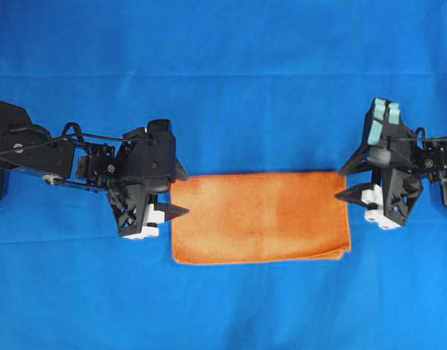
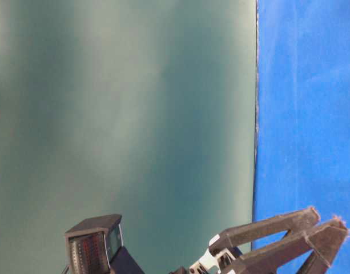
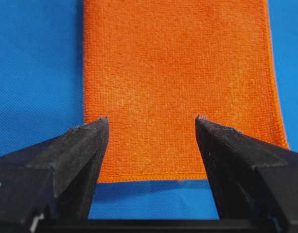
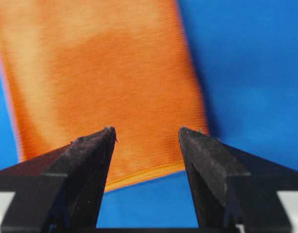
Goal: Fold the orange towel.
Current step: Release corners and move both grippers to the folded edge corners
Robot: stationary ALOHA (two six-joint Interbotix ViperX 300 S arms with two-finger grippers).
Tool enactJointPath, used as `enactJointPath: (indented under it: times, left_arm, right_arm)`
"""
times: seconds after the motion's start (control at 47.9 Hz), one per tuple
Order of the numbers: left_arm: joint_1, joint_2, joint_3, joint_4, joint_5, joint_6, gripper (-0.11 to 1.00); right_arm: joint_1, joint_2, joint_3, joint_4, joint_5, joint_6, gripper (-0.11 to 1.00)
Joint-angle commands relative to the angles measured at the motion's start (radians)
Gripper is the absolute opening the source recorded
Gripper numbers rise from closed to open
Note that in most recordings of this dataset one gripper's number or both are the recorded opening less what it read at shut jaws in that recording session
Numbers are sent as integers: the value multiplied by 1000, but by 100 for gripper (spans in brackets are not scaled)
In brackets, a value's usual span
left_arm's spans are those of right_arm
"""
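Two end effectors are sitting at opposite short ends of the orange towel, both with jaws spread wide and holding nothing.

Towel is lying flat on the blue cloth covering the bench, folded into a wide rectangle. Layered edges are showing along its near long side, slightly offset at the corner by the right arm. A fainter, lighter band is running across the middle of the top layer.

Left end effector is hovering just beside the towel's left short edge, fingers pointing toward it. In the left wrist view the left end effector is framing the towel's hemmed end between its two black fingertips, with blue cloth showing in front of the hem; touching or not, can't tell.

Right end effector is sitting just beside the towel's right short edge, angled in toward it. In the right wrist view the right end effector is framing that end of the towel, picture a bit blurred.

Table-level view is mostly showing a grey-green wall, a strip of blue cloth to its right, and part of one arm's fingers at the bottom; towel isn't visible there.
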State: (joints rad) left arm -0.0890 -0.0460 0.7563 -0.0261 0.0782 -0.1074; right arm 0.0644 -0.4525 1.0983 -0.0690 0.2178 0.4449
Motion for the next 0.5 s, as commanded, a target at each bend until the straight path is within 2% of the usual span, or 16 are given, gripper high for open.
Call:
enactJointPath:
  times: [0.0,0.209,0.48]
  left_arm:
    - [17,-17,-8,2,-9,3,64]
    - [63,63,-8,2,-38,8,64]
    - [107,160,5,2,-69,8,64]
  right_arm:
    - [-15,15,-9,-18,0,-2,59]
    - [-37,106,-9,-46,-34,-2,59]
    - [-60,199,-9,-49,-63,-5,59]
